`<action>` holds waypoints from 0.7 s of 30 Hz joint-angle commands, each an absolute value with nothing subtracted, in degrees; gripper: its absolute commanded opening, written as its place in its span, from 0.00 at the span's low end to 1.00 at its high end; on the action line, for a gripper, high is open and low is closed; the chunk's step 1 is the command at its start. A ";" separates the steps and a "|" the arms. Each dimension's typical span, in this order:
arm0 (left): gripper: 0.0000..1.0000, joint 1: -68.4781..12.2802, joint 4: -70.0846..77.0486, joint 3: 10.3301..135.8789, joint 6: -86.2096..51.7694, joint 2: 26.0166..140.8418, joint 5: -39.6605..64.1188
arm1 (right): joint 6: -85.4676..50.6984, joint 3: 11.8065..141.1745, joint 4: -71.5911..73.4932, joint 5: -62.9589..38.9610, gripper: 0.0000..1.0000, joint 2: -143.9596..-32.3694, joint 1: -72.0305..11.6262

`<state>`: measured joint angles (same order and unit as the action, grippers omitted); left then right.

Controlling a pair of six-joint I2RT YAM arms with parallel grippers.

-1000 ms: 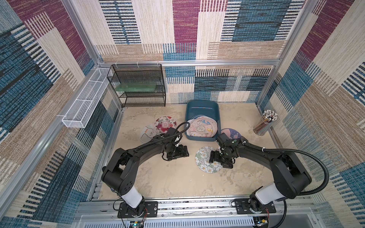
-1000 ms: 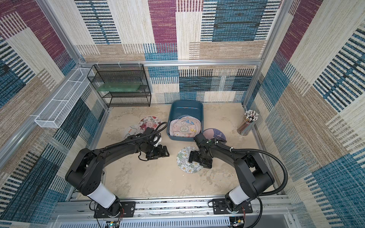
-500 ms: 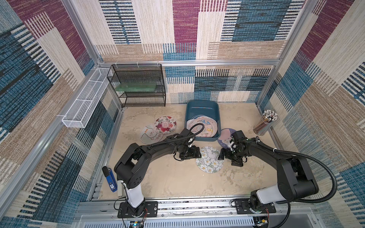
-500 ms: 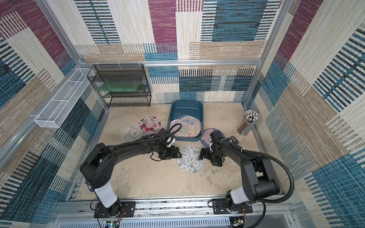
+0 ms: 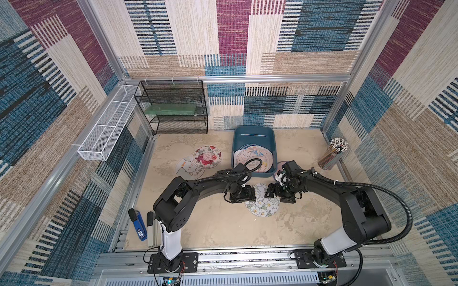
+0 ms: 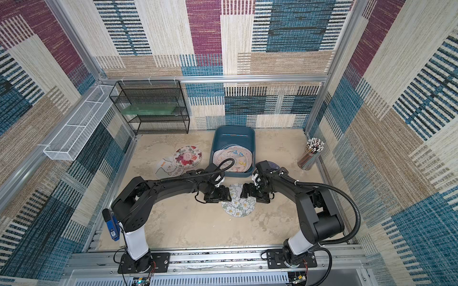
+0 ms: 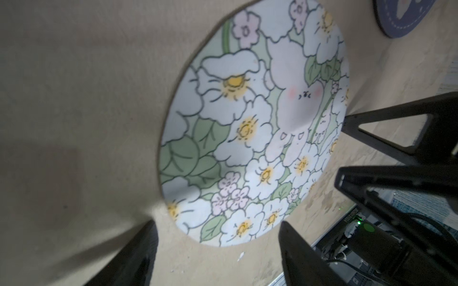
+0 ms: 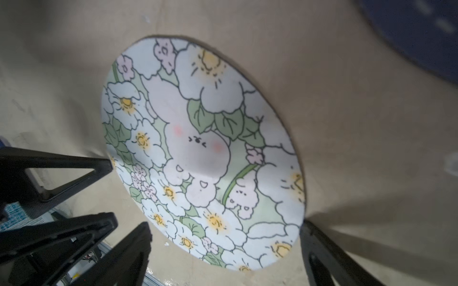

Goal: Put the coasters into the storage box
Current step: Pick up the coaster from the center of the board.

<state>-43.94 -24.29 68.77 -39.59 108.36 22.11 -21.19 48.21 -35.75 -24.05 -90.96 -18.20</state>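
Up top first: in a top view we've got the flower coaster (image 5: 262, 208) lying flat on the sandy table (image 5: 210, 222). The left gripper (image 5: 253, 194) is at one edge and the right gripper (image 5: 267, 194) at the opposite edge, both down low and facing each other across it. Just beyond them sits the storage box (image 5: 254, 130), with several coasters (image 5: 252, 158) piled at its near end. Out on the table, a rose coaster (image 5: 207, 157) overlaps an alpaca coaster (image 5: 186, 169). A dark blue coaster (image 5: 279, 165) lies beside the box, mostly hidden by the right arm.

Both top views give us the same picture: the flower coaster (image 6: 238, 208) outside the storage box (image 6: 234, 131), between the left gripper (image 6: 228, 194) and the right gripper (image 6: 244, 192).

Over to the left wrist: the left gripper (image 7: 216, 222) has its jaws well apart. Its black fingers (image 7: 138, 257) straddle the near rim of the flower coaster (image 7: 252, 128), and nothing is pinched. Across the mat we see the right gripper (image 7: 343, 148), jaws spread too. The dark blue coaster (image 7: 401, 17) peeks in at a corner.

Right wrist now: the right gripper (image 8: 225, 225) is wide apart and empty, its fingers (image 8: 319, 247) flanking the edge of the flower coaster (image 8: 203, 153). The left gripper (image 8: 112, 192) sits at the far rim with its jaws parted.
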 commanded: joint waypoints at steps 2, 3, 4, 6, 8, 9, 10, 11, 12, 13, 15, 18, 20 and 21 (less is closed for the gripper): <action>0.74 -44.03 -22.54 67.62 -42.92 109.76 22.11 | -21.51 46.90 -32.84 -22.47 0.95 -94.89 -19.51; 0.74 -44.04 -22.02 67.31 -43.31 110.01 22.30 | -21.72 47.05 -32.44 -22.52 0.94 -95.14 -19.94; 0.74 -44.03 -21.51 67.16 -43.65 110.17 22.48 | -21.88 47.23 -32.11 -22.60 0.94 -95.39 -20.31; 0.73 -44.03 -20.68 66.73 -44.19 110.39 22.76 | -22.47 47.55 -31.64 -22.89 0.93 -95.99 -21.27; 0.73 -44.03 -20.22 66.44 -44.51 110.47 22.85 | -23.00 47.77 -31.13 -23.13 0.93 -96.45 -22.23; 0.72 -44.03 -20.10 66.44 -44.62 110.46 22.78 | -23.37 47.79 -31.01 -23.00 0.93 -96.62 -22.63; 0.72 -44.03 -20.17 66.36 -44.61 110.43 22.72 | -23.64 47.73 -30.87 -22.90 0.92 -96.75 -22.94; 0.71 -44.03 -20.33 66.31 -44.64 110.20 22.53 | -23.85 47.68 -31.05 -22.70 0.92 -96.73 -23.06; 0.71 -44.03 -20.39 66.19 -44.61 109.88 22.18 | -23.91 47.55 -31.11 -22.55 0.92 -96.70 -23.07; 0.70 -44.03 -20.57 65.95 -44.58 109.37 21.68 | -24.04 47.19 -31.00 -22.28 0.93 -96.45 -22.96; 0.68 -43.95 -20.87 65.54 -44.69 108.47 20.73 | -24.17 46.64 -31.10 -21.99 0.92 -95.90 -22.32; 0.65 -43.94 -20.93 64.97 -44.57 106.87 19.57 | -23.93 46.13 -31.14 -22.03 0.92 -95.49 -21.40; 0.65 -43.95 -20.98 64.78 -44.51 106.08 19.34 | -23.67 46.14 -31.37 -22.02 0.92 -95.64 -21.07; 0.66 -43.95 -21.00 64.78 -44.43 105.64 19.34 | -23.64 46.19 -31.39 -22.12 0.92 -95.87 -20.92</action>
<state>-43.99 -18.65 65.04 -44.40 106.52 21.58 -23.73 47.75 -22.63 -30.06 -93.91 -21.12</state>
